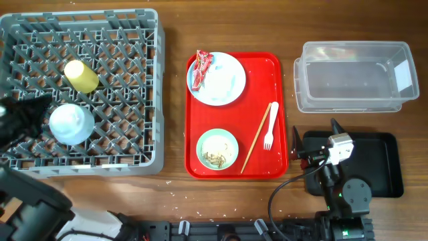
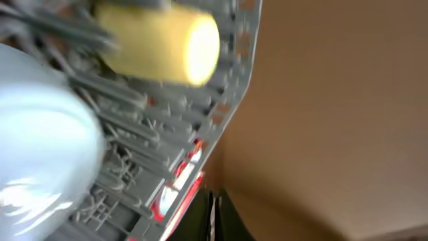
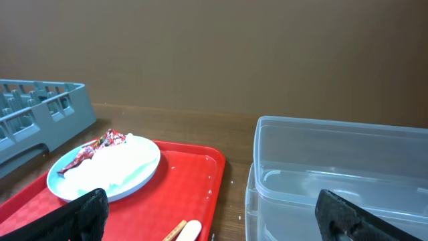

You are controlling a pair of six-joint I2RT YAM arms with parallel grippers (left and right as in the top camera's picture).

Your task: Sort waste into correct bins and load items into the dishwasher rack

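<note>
1. Wooden tabletop [image 1: 174, 33] carries everything; a bare strip runs between the rack [image 1: 159, 100] and the red tray [image 1: 261, 80], and more bare wood lies above the tray.
2. Rack fills the left side. The cup [image 1: 81, 76] lies on its side among the pegs, with the blue bowl [image 1: 71, 124] just below it and both well inside the rim.
3. Left claw [image 1: 30, 107] sits over the rack's left edge beside the bowl. It is closed, and nothing shows in it.
4. Plate [image 1: 231, 90] crowds the tray's upper left corner, reaching its rim. It bears the wrapper [image 1: 201, 69] and tissue [image 3: 120, 157].
5. Green bowl [image 1: 200, 142] with scraps [image 1: 215, 157] sits near the tray's lower edge.
6. Chopstick [image 1: 257, 137] and fork [image 1: 270, 127] lie side by side close to the tray's right rim.
7. Tub [image 1: 354, 45] stands upper right, apart from the tray; the black tray [image 1: 384, 167] lies below it.
8. Right claw [image 1: 314, 134] is spread wide and holds nothing, at the black tray's left edge near the red tray's right rim.
</note>
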